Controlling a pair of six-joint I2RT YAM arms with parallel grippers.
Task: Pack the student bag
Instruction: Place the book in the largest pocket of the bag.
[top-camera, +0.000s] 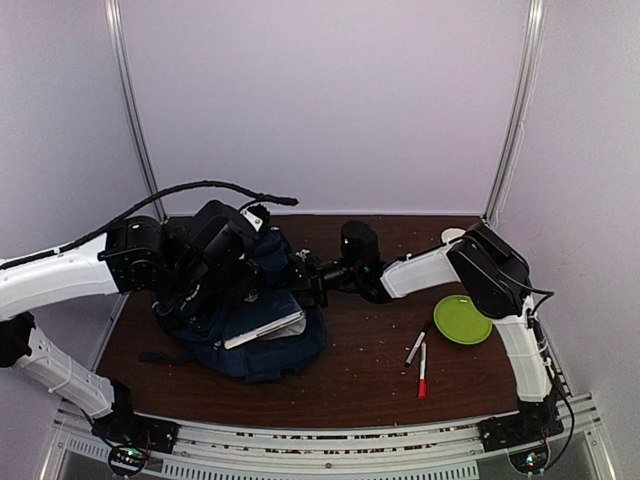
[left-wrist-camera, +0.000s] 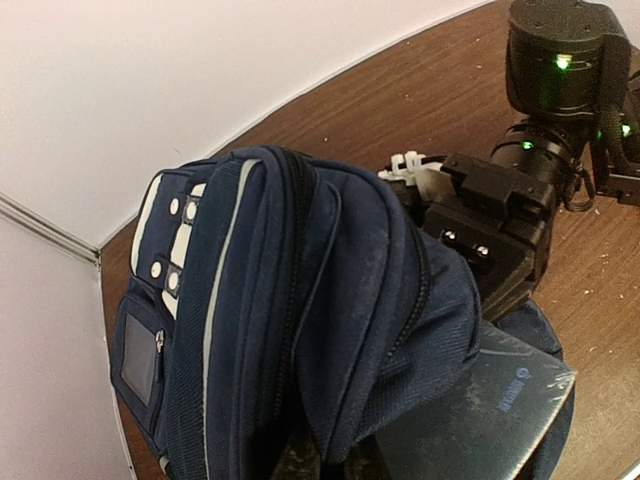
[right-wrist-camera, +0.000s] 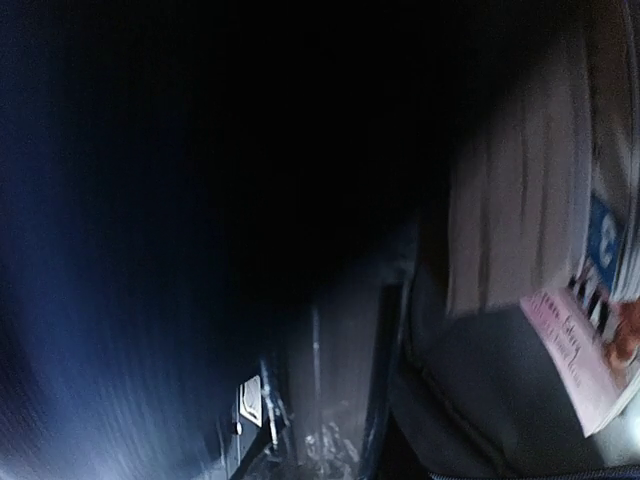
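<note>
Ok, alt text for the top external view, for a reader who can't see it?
A navy student bag lies on a dark wooden table, its top held up by the left arm while the right arm reaches into its opening. A green plate and two pens lie on the table to the right.

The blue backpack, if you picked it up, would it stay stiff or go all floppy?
Probably floppy: the backpack is soft cloth that sags and folds over itself. It may feel heavy for its size, since what looks like a book pokes out. It likely won't roll, though its loose strap could drag.
</note>
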